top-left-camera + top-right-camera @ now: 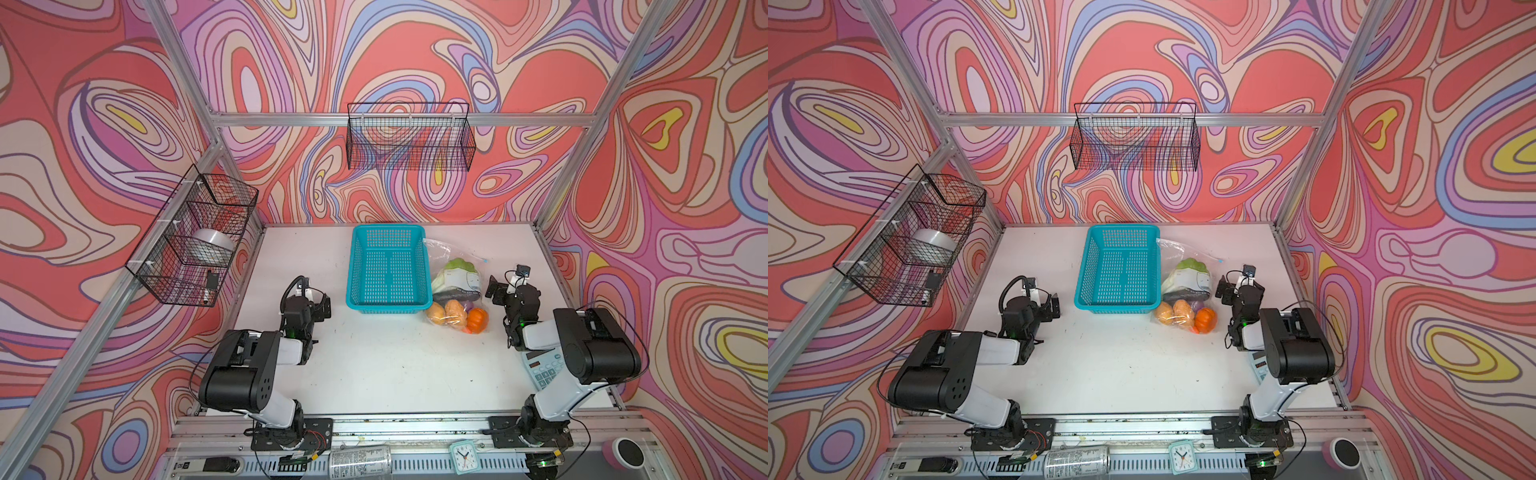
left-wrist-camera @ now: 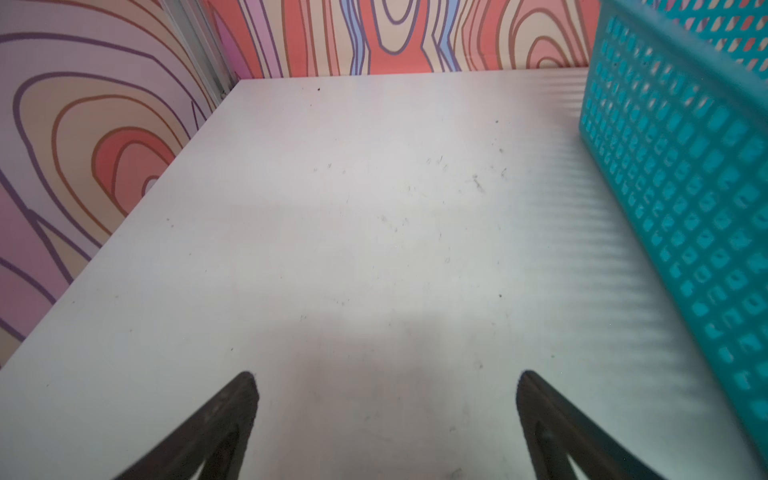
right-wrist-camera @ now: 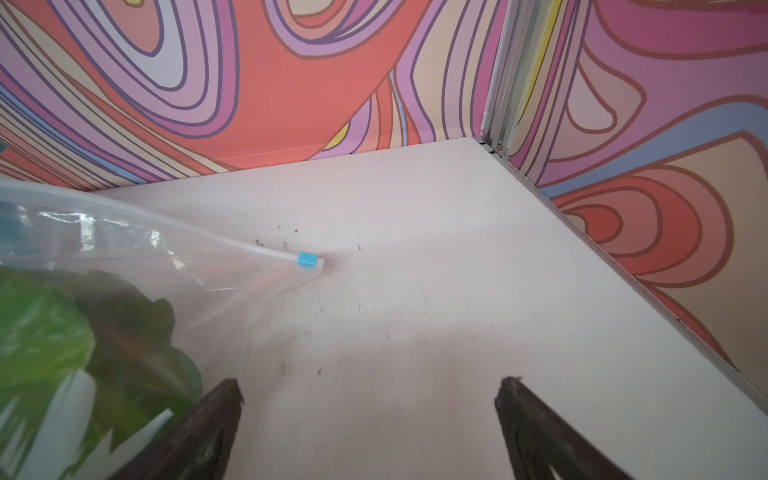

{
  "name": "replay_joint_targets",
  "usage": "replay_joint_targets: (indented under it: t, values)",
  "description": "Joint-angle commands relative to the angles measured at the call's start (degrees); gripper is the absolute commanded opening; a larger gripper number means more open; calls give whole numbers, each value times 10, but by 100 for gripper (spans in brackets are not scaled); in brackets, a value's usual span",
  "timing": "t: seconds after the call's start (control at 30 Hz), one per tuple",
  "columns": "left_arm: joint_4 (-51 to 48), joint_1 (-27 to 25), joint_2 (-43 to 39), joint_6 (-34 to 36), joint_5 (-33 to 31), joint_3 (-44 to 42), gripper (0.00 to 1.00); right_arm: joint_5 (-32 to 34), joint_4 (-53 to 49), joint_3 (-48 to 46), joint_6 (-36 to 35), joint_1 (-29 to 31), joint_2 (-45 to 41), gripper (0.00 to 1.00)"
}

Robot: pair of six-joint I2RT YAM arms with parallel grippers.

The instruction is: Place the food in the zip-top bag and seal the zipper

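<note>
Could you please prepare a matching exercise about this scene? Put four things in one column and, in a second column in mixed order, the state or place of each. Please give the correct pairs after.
Column A
1. teal basket
2. zip-top bag
3. slider tab
4. left claw

Column B
a. open, above the white table
b. light blue, at one end of the zipper
c. empty
d. holds the toy vegetables

Pairs: 1-c, 2-d, 3-b, 4-a

Bright even light, soft shadows on the table [image 2: 374, 249], wide-angle edge distortion, blurry wrist-view foregrounds.
</note>
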Motion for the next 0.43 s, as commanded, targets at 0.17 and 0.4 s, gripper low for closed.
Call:
replay_joint_targets:
  t: [0.17, 0.4]
  values:
    - [22, -4, 1, 13, -14, 7, 100, 2, -8, 15, -4, 4, 7, 98]
    - [19, -4, 2, 12, -17, 10, 100, 3, -5, 13, -5, 7, 7, 98]
